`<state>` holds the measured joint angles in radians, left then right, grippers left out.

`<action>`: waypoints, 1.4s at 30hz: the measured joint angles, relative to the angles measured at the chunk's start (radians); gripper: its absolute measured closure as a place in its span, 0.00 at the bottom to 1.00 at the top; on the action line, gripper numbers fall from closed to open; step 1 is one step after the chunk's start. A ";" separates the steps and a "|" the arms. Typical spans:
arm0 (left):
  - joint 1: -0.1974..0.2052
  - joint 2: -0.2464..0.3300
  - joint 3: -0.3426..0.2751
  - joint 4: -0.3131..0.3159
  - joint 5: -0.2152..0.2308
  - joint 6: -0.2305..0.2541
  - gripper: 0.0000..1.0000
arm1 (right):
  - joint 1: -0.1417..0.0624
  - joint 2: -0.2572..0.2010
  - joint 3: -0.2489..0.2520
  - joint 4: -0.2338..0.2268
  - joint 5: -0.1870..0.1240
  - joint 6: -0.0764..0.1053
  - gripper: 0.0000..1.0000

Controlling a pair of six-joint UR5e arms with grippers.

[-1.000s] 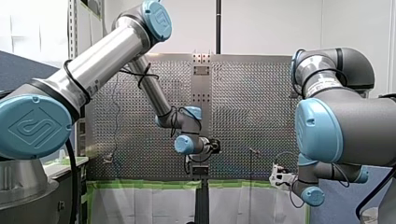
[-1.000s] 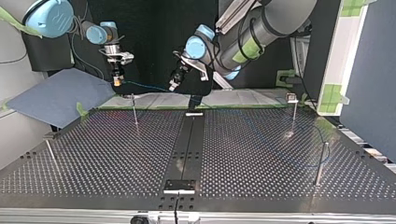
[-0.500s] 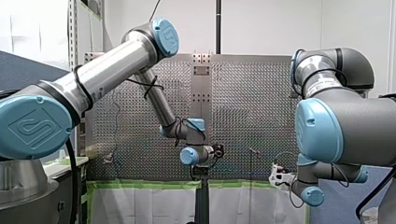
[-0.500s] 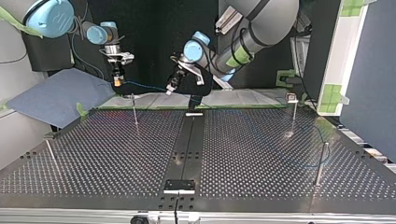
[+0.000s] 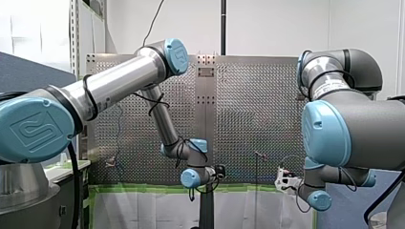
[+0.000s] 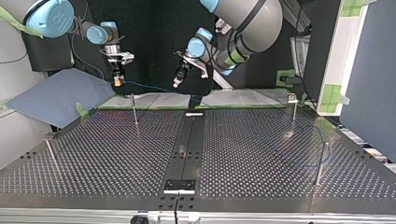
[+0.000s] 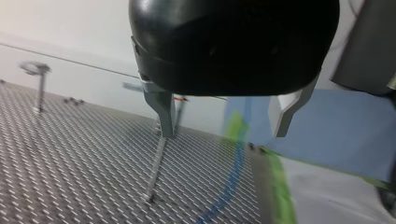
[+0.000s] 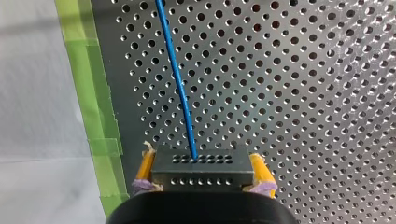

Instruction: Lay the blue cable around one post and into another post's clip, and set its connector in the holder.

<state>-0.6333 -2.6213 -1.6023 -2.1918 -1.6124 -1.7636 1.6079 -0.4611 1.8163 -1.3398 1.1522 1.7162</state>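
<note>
The perforated table [image 6: 93,158] takes up most of the scene, with 4 thin posts standing on it. The left arm [image 5: 119,81] comes over the table's far edge in the top view. The right arm [image 5: 348,129] is drawn in at that view's left, just off the table's corner.

The left gripper [image 7: 224,119] hangs with its 2 metal fingers spread wide and nothing between them. The right gripper [image 8: 200,173] has its yellow pads [image 8: 145,165] clamped on either side of the black connector [image 8: 200,161].

The blue cable [image 8: 175,70] leaves the connector's face and runs out over the holes. In the left wrist view it passes low under the spread fingers, close beside a post [image 7: 156,168].

I judge the step in hand to be the left gripper taking the cable near that post.

- **Approach:** drop straight down so the 2 fingers come astride the cable, well off the post.
- **Grip:** pinch lightly enough that the cable can slide while it is led around.
- **Right gripper:** hold steady, because a tug could twist the connector in the pads.
</note>
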 joint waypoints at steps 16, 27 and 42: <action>-0.016 -0.109 0.059 -0.112 -0.083 0.132 0.00 | 0.000 0.000 -0.001 0.000 -0.005 -0.001 1.00; -0.026 -0.044 0.100 -0.187 -0.122 0.200 0.00 | 0.001 0.000 0.000 0.002 -0.005 -0.001 1.00; -0.027 -0.040 0.130 -0.124 -0.189 0.231 0.00 | 0.002 0.000 0.000 0.002 -0.005 -0.001 1.00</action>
<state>-0.6599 -2.6613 -1.4727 -2.3157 -1.8014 -1.5325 1.6098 -0.4610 1.8160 -1.3379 1.1475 1.7153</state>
